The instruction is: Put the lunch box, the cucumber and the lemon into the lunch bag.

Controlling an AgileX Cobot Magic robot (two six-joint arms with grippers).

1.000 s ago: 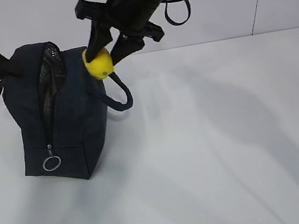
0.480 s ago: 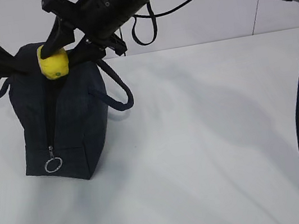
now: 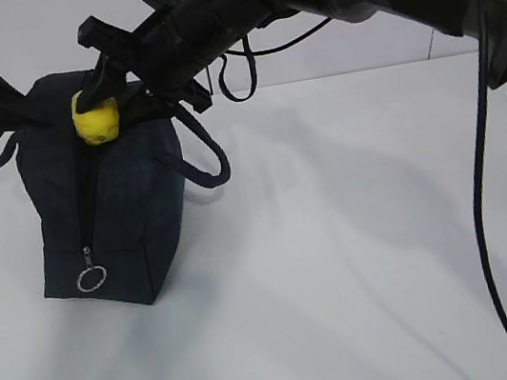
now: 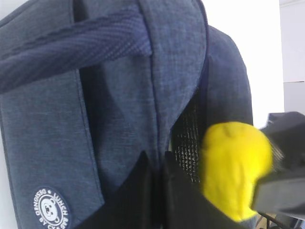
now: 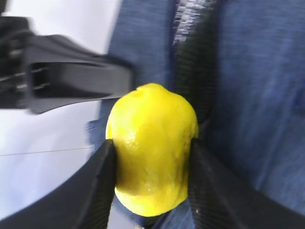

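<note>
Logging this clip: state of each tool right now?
Left tool: shut, pinching the lunch bag fabric beside its opening.
Right tool: shut on the lemon, at the bag's opening.

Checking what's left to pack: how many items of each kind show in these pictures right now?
Lemon: 1
Lunch bag: 1
Lunch box: 0 in view
Cucumber: 0 in view
Total: 2
</note>
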